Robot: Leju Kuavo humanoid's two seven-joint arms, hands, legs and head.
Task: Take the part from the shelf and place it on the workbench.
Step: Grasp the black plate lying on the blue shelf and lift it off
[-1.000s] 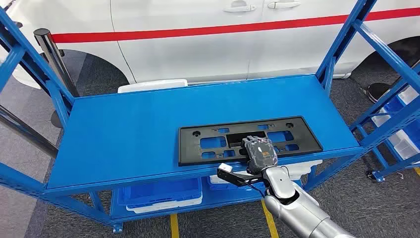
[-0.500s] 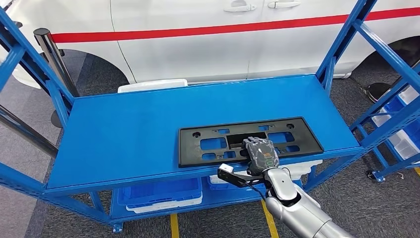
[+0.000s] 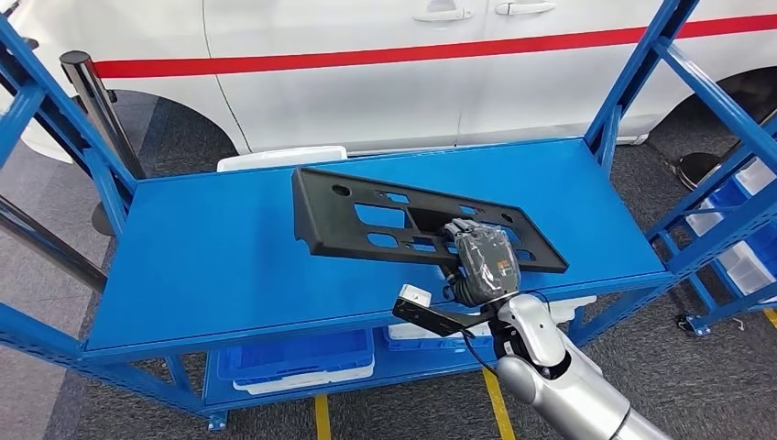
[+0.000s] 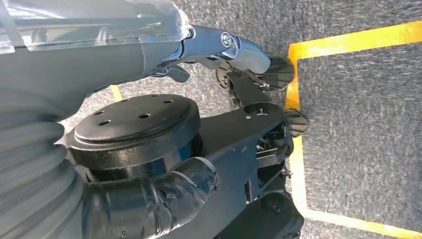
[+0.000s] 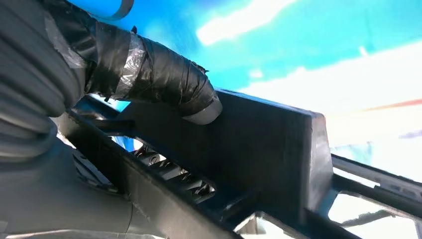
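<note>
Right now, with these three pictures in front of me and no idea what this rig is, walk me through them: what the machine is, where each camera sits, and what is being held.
This is a humanoid robot with two silver arms that end in many-fingered hands. The wide picture comes from its head, looking down at a blue metal shelf parked beside a white car. There the right hand grips a long black plastic plate holder, lifted and tilted above the shelf top. Blue bins sit on the lower level. The dark close-up is from the right wrist camera: the taped thumb presses against the same black part. The last picture is from the left wrist, looking down at grey carpet with yellow floor tape.
</note>
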